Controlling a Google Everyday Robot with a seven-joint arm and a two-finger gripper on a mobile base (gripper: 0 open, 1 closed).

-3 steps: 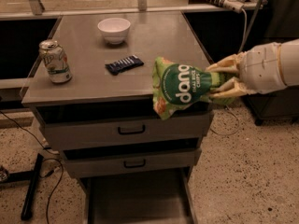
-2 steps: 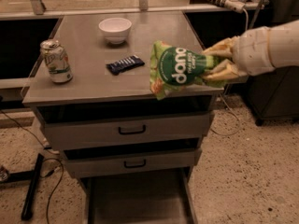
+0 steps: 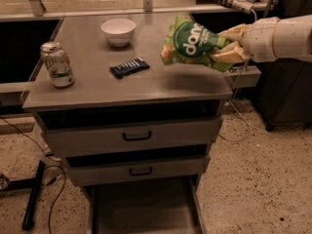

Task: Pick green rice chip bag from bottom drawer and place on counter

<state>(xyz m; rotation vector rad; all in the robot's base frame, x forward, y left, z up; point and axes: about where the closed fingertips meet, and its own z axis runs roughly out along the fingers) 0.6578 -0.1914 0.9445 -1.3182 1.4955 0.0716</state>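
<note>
Right end of counter (image 3: 187, 84) bare — free under jaws and green rice chip bag (image 3: 191, 44) — wrapper (image 3: 129, 67), bowl (image 3: 118, 31), can (image 3: 57, 65) leftward.

Scene is running dim with a warm brownish cast. Light is coming from above. The tabletop (image 3: 97, 89) is picking up a soft sheen, and the bag (image 3: 192, 45) is casting a diffuse shadow on it just below. The jaws, clamped on the bag over the tabletop's right edge, are reading brightest. The bottom drawer (image 3: 141, 213) is sinking into shadow. The can (image 3: 57, 65) is showing small glints.
</note>
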